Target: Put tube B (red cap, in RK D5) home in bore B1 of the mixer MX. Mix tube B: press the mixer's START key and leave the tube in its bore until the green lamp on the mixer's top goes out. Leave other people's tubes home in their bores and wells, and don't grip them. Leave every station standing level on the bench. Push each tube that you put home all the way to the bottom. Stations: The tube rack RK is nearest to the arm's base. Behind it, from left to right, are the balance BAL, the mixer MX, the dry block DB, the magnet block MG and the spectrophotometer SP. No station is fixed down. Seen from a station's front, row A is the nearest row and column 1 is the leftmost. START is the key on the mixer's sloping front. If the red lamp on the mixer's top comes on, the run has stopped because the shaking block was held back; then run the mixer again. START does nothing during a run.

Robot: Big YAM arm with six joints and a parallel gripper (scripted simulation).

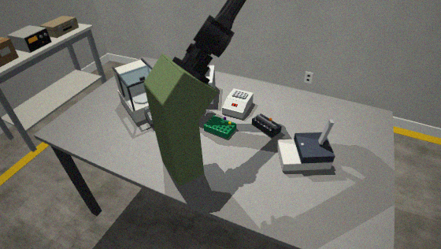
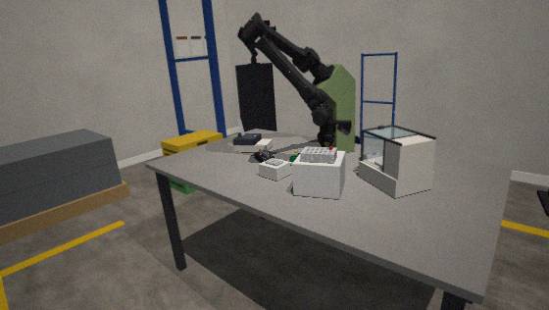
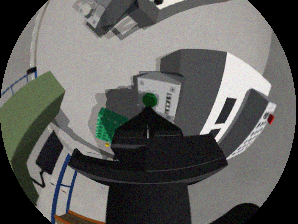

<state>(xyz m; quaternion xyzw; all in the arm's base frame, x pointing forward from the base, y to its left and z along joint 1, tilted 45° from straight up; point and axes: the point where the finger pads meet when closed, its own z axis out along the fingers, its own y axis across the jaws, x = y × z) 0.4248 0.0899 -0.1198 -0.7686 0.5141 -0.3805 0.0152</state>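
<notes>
The mixer (image 2: 319, 172) is a white box with a grey block of bores on top. A red-capped tube (image 2: 331, 147) stands in a bore at its far right corner in the exterior view. In the wrist view the mixer (image 3: 206, 96) lies just ahead, with a round green key (image 3: 149, 100) on its sloping front. My gripper (image 3: 148, 109) is shut and empty, its tip right at that key; I cannot tell whether it touches. In the exterior view the gripper (image 2: 330, 138) hangs just behind the mixer. The green rack (image 1: 220, 126) holds other tubes.
The glass-walled balance (image 2: 397, 159) stands beside the mixer. The dry block (image 1: 237, 102), the black magnet block (image 1: 266, 124) and the spectrophotometer (image 1: 307, 151) with its raised lid stand in a row. The arm's green base (image 1: 177, 122) hides most of the mixer in the top view.
</notes>
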